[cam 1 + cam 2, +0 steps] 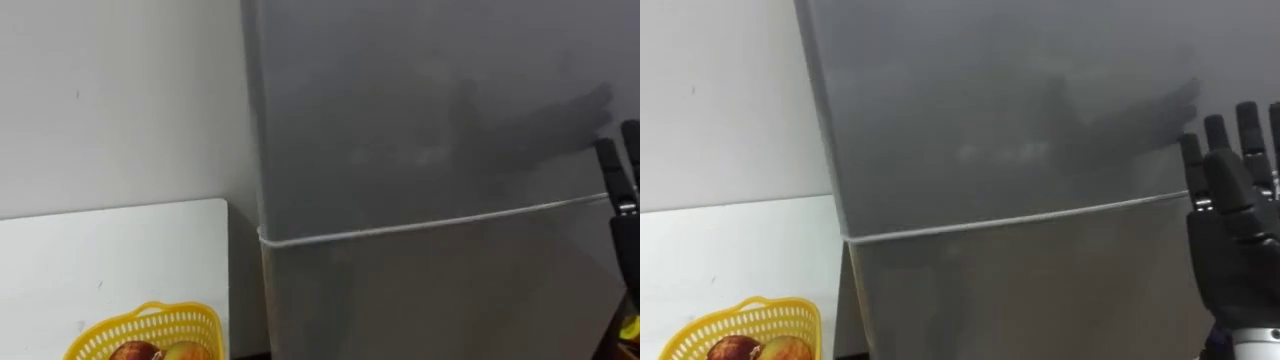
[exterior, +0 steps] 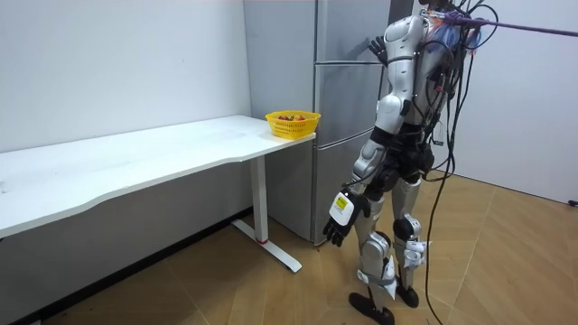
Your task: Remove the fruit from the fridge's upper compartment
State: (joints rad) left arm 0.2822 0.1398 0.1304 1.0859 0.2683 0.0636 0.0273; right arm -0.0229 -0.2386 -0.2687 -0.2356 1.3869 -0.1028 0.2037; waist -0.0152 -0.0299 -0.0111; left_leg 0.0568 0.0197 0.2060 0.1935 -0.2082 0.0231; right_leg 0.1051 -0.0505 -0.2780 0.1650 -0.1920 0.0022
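Right hand (image 1: 1230, 225) raised at right edge of frame, fingers straight, empty, near upper door (image 1: 1010, 120) of fridge (image 1: 1040, 290). Door shut; contents hidden. Left hand (image 2: 335, 229) hanging slack, empty. Step judged: reaching to open. Next: grip on door edge, pull.

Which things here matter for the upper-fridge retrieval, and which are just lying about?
For the job: fridge's upper door; right hand, open, raised near that door.
Lying about: yellow basket; white table. Left hand hangs idle at the robot's side.

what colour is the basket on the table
Yellow. The basket shows whole in the room view, on the white table beside the fridge.
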